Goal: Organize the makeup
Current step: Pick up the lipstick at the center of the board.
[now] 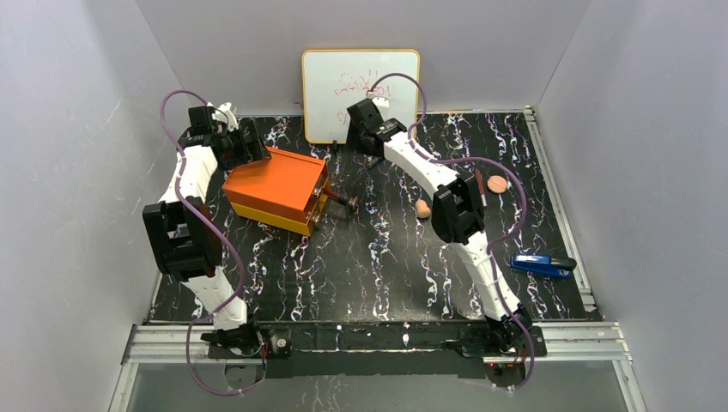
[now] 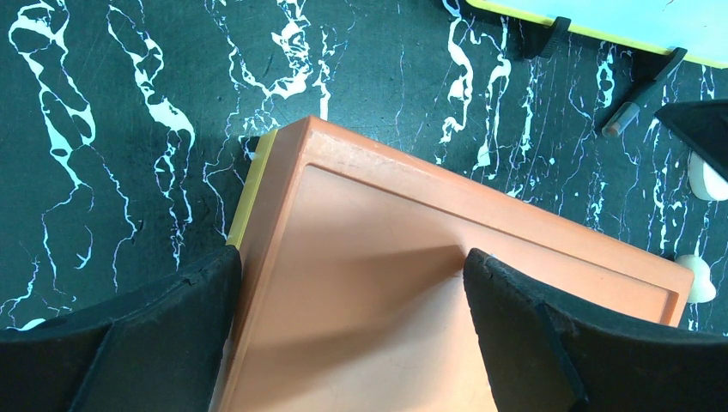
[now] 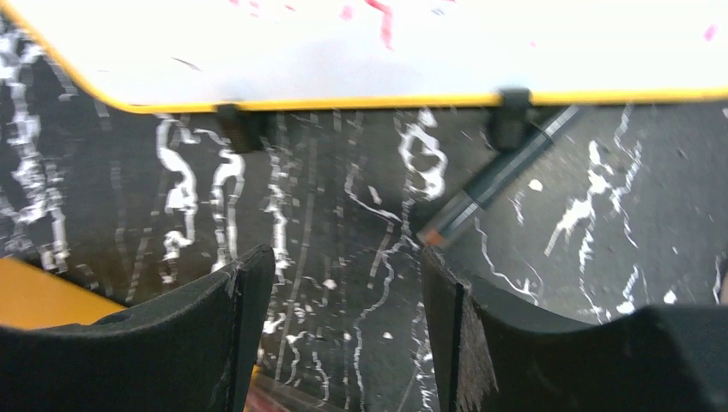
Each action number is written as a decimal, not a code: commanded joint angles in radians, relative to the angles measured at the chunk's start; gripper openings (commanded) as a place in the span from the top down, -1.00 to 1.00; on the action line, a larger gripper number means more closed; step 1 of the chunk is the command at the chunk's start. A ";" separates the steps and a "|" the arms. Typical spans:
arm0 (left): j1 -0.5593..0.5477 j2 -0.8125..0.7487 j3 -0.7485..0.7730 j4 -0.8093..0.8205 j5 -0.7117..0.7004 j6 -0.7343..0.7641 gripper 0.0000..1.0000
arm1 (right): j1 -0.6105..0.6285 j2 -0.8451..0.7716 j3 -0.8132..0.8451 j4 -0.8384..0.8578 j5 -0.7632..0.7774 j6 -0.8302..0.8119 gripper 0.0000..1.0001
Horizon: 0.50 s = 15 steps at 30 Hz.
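Right tool [image 3: 343, 322], spread and empty, hovers near dark pencil [image 3: 494, 184] on bench [image 3: 618, 257] beside whiteboard [image 3: 343, 51]: likely reach step, next calls for advancing then closing; left tool [image 2: 352, 322] spread above orange box [image 2: 386, 215].

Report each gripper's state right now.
Left gripper: open, holding nothing, above the orange box.
Right gripper: open, holding nothing, near the dark pencil.

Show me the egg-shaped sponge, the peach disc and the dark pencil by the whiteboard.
egg-shaped sponge [image 1: 422, 209], top view, its rounded middle.
peach disc [image 1: 497, 184], top view, centre of its face.
dark pencil [image 3: 496, 178], right wrist view, mid-shaft.
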 commanded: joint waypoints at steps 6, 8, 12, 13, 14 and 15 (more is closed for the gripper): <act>-0.021 0.040 -0.070 -0.134 -0.038 0.038 -0.90 | -0.010 0.013 -0.040 -0.132 0.174 0.111 -0.37; -0.021 0.038 -0.069 -0.135 -0.040 0.038 -0.90 | -0.011 0.027 -0.028 -0.130 0.180 0.111 -0.36; -0.020 0.039 -0.070 -0.136 -0.042 0.040 -0.90 | -0.014 0.053 -0.013 -0.119 0.204 0.102 -0.35; -0.019 0.039 -0.070 -0.135 -0.043 0.040 -0.90 | -0.017 0.060 -0.011 -0.114 0.204 0.097 -0.35; -0.019 0.040 -0.070 -0.135 -0.044 0.041 -0.90 | -0.020 0.067 -0.009 -0.110 0.204 0.094 -0.35; -0.020 0.042 -0.069 -0.135 -0.043 0.041 -0.90 | -0.022 0.074 -0.008 -0.105 0.204 0.088 -0.35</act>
